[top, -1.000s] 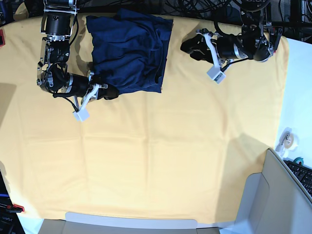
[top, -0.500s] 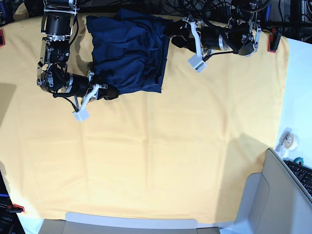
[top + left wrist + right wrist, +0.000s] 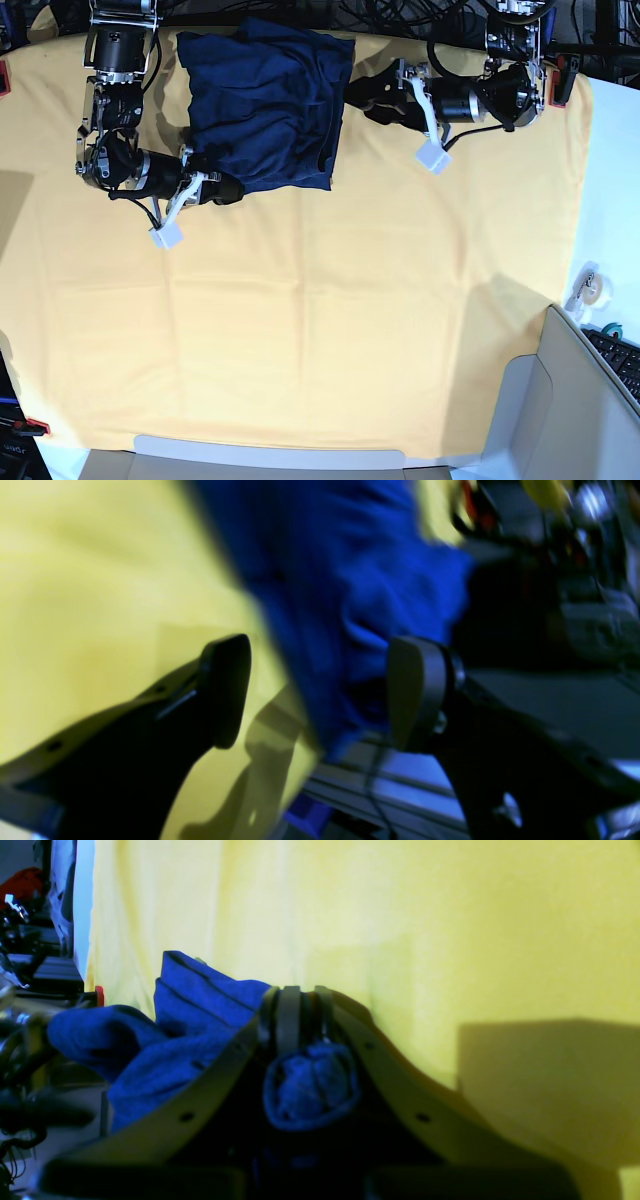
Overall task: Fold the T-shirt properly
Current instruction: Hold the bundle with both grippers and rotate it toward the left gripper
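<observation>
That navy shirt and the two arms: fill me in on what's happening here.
A two-armed robot is working on folding the navy T-shirt, which lies bunched at the far edge of the yellow cloth. The right claw is shut on a wad of the shirt's near-left corner. The left claw is open beside the shirt's far-right corner, with one finger over the yellow cloth, and has not gripped anything. The shirt is crumpled, not yet folded neatly.

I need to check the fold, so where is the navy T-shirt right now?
In the base view the T-shirt lies bunched at the top of the yellow cloth, between the arms: the right gripper pinches its lower-left corner, the open left gripper sits at its right edge.
</observation>
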Motion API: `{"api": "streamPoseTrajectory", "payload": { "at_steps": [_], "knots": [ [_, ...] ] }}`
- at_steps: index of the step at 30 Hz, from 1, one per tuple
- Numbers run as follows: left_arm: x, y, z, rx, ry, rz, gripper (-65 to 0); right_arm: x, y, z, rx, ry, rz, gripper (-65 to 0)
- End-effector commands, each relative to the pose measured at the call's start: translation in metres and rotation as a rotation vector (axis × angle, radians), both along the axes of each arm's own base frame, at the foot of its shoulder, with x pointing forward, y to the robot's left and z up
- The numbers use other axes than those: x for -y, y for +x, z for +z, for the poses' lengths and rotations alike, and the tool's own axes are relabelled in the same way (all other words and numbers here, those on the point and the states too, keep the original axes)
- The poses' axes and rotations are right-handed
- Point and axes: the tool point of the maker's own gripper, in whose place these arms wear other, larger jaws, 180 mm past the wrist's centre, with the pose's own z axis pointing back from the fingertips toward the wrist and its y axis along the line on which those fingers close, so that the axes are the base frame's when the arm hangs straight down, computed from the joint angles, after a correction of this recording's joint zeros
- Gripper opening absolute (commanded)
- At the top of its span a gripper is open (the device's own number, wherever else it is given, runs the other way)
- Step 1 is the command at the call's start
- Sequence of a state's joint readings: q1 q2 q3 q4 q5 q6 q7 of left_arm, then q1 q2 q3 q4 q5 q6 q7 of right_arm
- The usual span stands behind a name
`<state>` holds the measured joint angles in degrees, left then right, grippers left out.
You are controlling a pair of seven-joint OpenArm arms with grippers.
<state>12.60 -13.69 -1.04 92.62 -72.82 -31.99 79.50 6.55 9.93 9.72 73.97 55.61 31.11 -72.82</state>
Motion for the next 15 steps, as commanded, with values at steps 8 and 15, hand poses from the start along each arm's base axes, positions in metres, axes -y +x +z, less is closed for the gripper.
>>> {"api": "streamPoseTrajectory", "payload": {
  "at_steps": [8, 15],
  "knots": [
    [0.000, -0.003, -0.001, -0.046, -0.027, 0.023, -23.2, -0.002, -0.001, -0.001, -0.012, 0.003, 0.002, -60.8],
    [0.022, -0.021, 0.005, -0.108, -0.068, 0.035, -23.2, -0.001, -0.001, -0.001, -0.012, -0.002, 0.001, -60.8]
  ]
}}
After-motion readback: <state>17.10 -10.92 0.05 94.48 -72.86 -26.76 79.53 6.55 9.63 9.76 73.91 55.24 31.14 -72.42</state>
